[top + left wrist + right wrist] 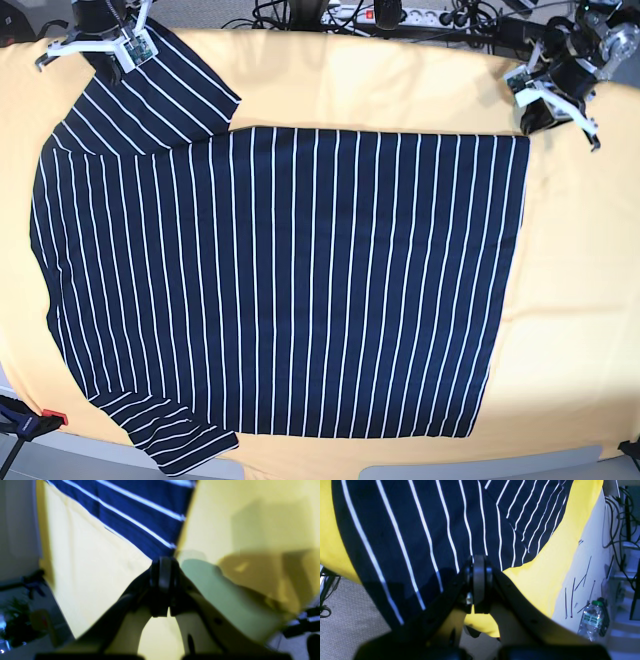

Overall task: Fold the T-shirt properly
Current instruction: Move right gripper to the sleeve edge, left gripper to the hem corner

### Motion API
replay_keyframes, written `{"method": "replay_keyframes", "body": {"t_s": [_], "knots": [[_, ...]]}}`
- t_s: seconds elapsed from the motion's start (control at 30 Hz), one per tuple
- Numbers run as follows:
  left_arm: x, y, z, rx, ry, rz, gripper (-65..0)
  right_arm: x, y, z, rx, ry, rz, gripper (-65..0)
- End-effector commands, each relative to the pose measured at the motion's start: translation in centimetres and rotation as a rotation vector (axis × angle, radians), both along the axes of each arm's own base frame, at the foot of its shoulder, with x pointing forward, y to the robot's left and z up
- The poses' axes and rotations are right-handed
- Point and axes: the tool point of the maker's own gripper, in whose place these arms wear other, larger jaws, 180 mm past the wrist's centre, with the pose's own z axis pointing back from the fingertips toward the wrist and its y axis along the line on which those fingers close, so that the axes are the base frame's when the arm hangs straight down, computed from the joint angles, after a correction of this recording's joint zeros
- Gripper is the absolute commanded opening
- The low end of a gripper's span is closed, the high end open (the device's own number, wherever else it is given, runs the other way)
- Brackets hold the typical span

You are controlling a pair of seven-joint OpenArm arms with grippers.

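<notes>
the shirt (pixel 290 280) lies flat on the yellow worktop (pixel 580 300); both claws are raised above the table, holding none of it. soft, light, limp: best held at corners.

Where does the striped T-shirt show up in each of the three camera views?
Left wrist: T-shirt corner at top centre, just above the left gripper.
Right wrist: T-shirt fills the upper left and centre.
Base: T-shirt spread flat across the middle.
Shared landmark: the yellow cloth under it.
</notes>
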Motion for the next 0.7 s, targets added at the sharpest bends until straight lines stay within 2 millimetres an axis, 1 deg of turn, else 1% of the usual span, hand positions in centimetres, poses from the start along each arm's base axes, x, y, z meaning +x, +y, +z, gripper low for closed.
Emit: {"method": "replay_keyframes", "body": {"t_s": [0.0, 0.03, 0.07, 0.1, 0.2, 0.23, 0.27, 0.4, 0.47, 0.57, 0.67], "knots": [[0.6, -0.5, 0.6, -0.004, -0.012, -0.039, -65.0, 0.2, 0.1, 0.6, 0.001, -0.022, 0.013, -65.0], [0.6, -0.7, 0.5, -0.002, 0.005, -0.063, -65.0, 0.2, 0.2, 0.6, 0.001, -0.021, 0.014, -65.0], [0.5, -0.9, 0.4, -0.003, 0.026, -0.083, -60.9, 0.1, 0.2, 0.5, 0.001, -0.016, 0.02, -65.0], [0.6, -1.0, 0.3, -0.011, 0.047, -0.092, -55.0, 0.0, 0.3, 0.4, 0.001, -0.008, 0.028, -65.0], [1.2, -1.2, 0.7, -0.041, 0.066, -0.096, -32.3, 0.0, 0.4, 0.4, 0.002, -0.002, 0.034, -65.0], [1.6, -1.2, 1.0, -0.041, 0.057, -0.099, -28.1, 0.0, 0.4, 0.4, 0.002, -0.002, 0.034, -65.0], [1.9, -1.1, 1.2, -0.035, 0.05, -0.105, -27.1, 0.0, 0.4, 0.4, 0.002, -0.002, 0.033, -65.0], [2.6, -0.4, 1.5, 0.009, 0.047, -0.132, -27.3, 0.0, 0.4, 0.4, 0.002, -0.002, 0.033, -65.0], [2.7, 0.4, 1.3, 0.033, 0.059, -0.136, -27.3, 0.0, 0.4, 0.4, 0.002, -0.002, 0.033, -65.0], [2.3, 1.9, 0.2, 0.091, 0.102, -0.184, -27.3, 0.0, 0.4, 0.4, 0.002, -0.001, 0.033, -65.0], [2.0, 2.4, -0.3, 0.076, 0.119, -0.229, -27.3, 0.0, 0.4, 0.4, 0.002, -0.002, 0.034, -65.0]]}}
